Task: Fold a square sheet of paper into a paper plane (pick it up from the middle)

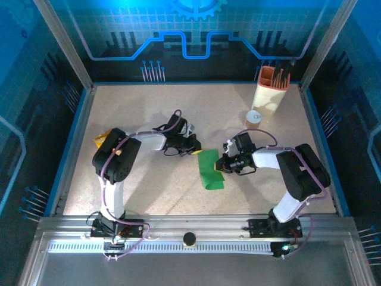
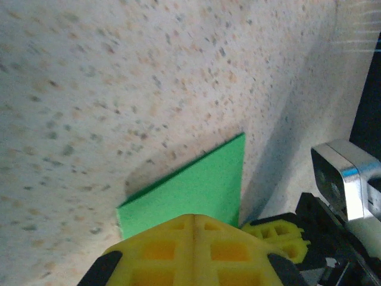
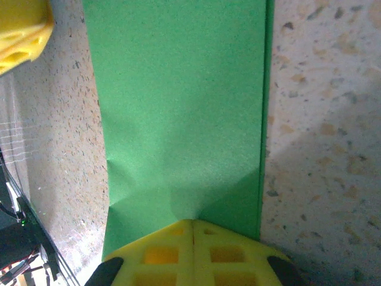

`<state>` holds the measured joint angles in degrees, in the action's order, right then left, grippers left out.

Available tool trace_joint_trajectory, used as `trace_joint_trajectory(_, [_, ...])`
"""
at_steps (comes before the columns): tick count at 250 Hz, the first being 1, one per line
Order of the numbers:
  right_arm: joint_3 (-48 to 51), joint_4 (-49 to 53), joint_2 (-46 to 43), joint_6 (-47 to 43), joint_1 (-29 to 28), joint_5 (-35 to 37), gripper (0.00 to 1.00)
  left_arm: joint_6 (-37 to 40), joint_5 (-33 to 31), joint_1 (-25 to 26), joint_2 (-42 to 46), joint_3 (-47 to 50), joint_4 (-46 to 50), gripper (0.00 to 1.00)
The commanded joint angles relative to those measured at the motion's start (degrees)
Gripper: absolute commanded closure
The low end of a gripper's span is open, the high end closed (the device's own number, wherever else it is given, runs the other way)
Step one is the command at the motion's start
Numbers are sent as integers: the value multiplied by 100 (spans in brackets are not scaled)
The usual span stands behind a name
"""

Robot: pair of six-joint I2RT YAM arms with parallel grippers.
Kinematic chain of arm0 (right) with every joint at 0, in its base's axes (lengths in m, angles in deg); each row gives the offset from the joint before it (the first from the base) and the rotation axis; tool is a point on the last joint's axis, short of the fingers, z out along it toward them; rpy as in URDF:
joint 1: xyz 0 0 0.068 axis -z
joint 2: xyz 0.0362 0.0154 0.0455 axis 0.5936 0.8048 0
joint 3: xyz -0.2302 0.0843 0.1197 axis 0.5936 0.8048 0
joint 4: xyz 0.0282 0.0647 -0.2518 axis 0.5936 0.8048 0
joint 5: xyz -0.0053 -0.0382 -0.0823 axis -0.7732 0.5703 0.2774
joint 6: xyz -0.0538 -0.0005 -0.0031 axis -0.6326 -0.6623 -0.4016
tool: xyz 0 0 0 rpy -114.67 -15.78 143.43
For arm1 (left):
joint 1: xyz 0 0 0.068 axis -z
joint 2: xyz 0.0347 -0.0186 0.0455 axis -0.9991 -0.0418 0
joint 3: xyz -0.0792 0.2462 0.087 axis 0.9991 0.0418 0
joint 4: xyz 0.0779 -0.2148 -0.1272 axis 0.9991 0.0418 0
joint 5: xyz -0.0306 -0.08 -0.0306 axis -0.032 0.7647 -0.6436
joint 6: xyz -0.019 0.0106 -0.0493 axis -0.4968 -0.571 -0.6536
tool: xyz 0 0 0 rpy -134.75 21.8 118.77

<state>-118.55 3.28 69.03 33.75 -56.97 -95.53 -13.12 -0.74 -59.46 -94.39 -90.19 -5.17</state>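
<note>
Arms of a two-armed robot are reaching inward over a speckled table [image 1: 143,185]. The sheet of paper [image 1: 212,173] is lying near the table's middle, folded into a narrow bright-green strip that is running away from the robot. The left gripper [image 1: 195,149] is sitting at the strip's far end. Seen from its wrist, its yellow fingers [image 2: 161,256] are pressed together on the sheet of paper [image 2: 196,190], and one corner is sticking out past them, raised and casting a shadow on the table. The right gripper [image 1: 222,165] is working at the strip's right edge, further along it. Seen from its wrist, its fingers [image 3: 226,259] are pinching tightly on the sheet of paper [image 3: 184,107], which is puckering into small creases at the pinch. A yellow-orange snack packet [image 1: 101,139] is lying by the left arm, and a tall cream container [image 1: 269,95] is standing at the far right
</note>
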Motion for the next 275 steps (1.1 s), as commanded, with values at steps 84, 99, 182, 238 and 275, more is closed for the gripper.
trace_joint_trajectory(84, [289,737,178,17,43,931,100,224,-114,-198,-638,-80,128,100])
trace_joint_trajectory(99, [305,723,168,20,43,926,100,159,-103,-292,-652,-95,34,100])
trace_joint_trajectory(182, [330,657,170,59,13,1009,100,83,49,-513,-164,-434,362,100])
trace_joint_trajectory(238, [340,282,136,380,-119,972,100,-257,100,90,569,267,136,100])
trace_joint_trajectory(275, [209,463,130,421,-230,1169,100,-375,62,648,831,667,-35,100])
